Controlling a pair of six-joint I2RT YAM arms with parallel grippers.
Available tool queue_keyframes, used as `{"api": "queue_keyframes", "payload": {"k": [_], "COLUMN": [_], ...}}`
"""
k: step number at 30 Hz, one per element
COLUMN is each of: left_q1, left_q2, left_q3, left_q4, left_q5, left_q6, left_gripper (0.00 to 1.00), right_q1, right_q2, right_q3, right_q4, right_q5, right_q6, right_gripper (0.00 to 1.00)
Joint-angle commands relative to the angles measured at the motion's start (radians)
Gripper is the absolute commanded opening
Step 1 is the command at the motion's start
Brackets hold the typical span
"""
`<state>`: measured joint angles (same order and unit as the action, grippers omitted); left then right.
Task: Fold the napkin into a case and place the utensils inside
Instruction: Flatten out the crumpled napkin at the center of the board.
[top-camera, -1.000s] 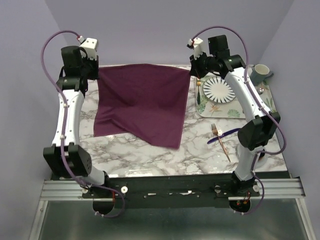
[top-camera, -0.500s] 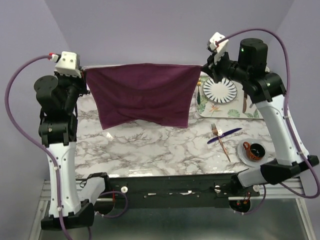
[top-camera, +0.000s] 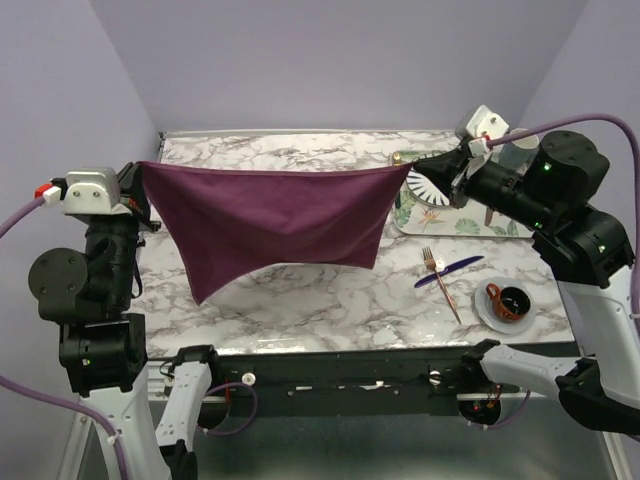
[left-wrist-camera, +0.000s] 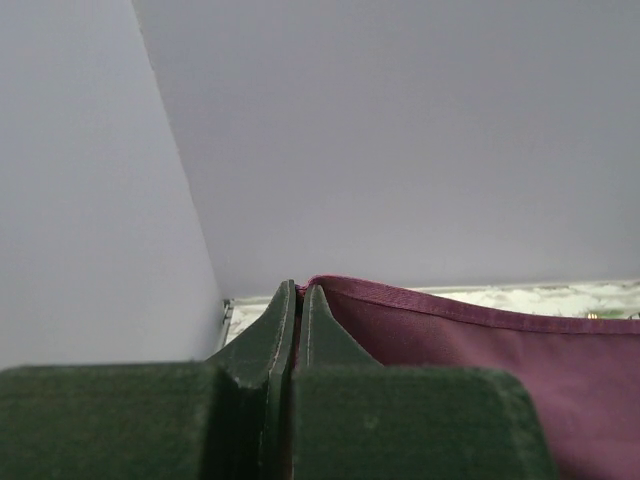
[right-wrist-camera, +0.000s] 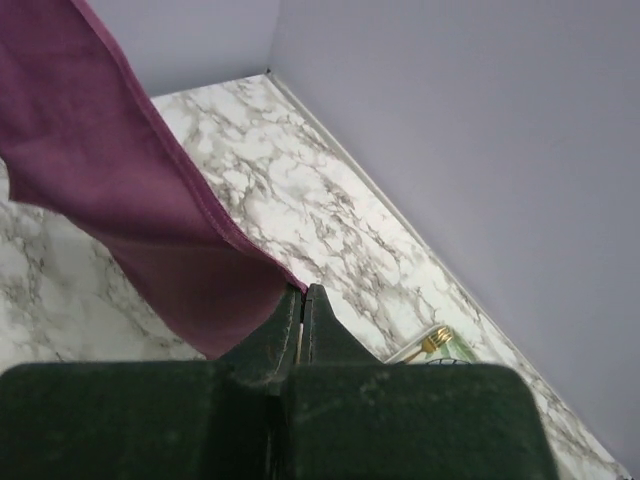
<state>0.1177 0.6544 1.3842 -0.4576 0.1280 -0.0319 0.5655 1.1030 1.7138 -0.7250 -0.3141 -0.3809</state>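
Pinched tight in left gripper (left-wrist-camera: 300, 292): one top corner of napkin (top-camera: 270, 215). Pinched tight in right gripper (right-wrist-camera: 303, 296): the other top corner. Hung stretched between them above marble table (top-camera: 330, 290), lower edge sagging near-left.

Risks: satin slipping from a pinch if pulled tighter; dragging fork (top-camera: 441, 282) and knife (top-camera: 450, 271) if lowered too far right.

Bare marble beneath and left of cutlery for laying flat. Plate (top-camera: 437, 186) close at far right.

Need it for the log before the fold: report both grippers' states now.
Left gripper: shut on one napkin corner, cloth lifted.
Right gripper: shut on the opposite napkin corner.
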Motion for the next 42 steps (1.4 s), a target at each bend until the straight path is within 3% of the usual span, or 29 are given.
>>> {"api": "queue_keyframes", "payload": {"k": [1, 7, 11, 21, 29, 34, 42], "left_q1": [0.005, 0.005, 0.005, 0.007, 0.008, 0.011, 0.037], "left_q2": [0.030, 0.155, 0.240, 0.609, 1.109, 1.332, 1.421], "left_q3": [0.082, 0.098, 0.026, -0.175, 0.013, 0.159, 0.231], "left_q4": [-0.003, -0.010, 0.036, 0.354, 0.401, 0.350, 0.300], "left_q5": [-0.051, -0.061, -0.065, -0.035, 0.064, 0.116, 0.165], "left_q6": [-0.025, -0.007, 0.027, 0.084, 0.092, 0.093, 0.073], "left_gripper": [0.00, 0.00, 0.00, 0.00, 0.00, 0.00, 0.00], "right_q1": [0.010, 0.011, -0.001, -0.131, -0.161, -0.165, -0.179], "right_q2": [0.024, 0.152, 0.305, 0.707, 1.141, 1.265, 1.287], "right_q3": [0.111, 0.170, 0.170, 0.217, 0.464, 0.514, 0.491], "right_q4": [0.010, -0.016, 0.001, 0.113, 0.154, 0.202, 0.249], "right_q5": [0.040, 0.082, 0.236, 0.242, 0.190, 0.231, 0.256], "right_q6": [0.114, 0.125, 0.094, 0.076, 0.045, 0.010, 0.013], "right_gripper": [0.01, 0.01, 0.01, 0.01, 0.01, 0.01, 0.01]}}
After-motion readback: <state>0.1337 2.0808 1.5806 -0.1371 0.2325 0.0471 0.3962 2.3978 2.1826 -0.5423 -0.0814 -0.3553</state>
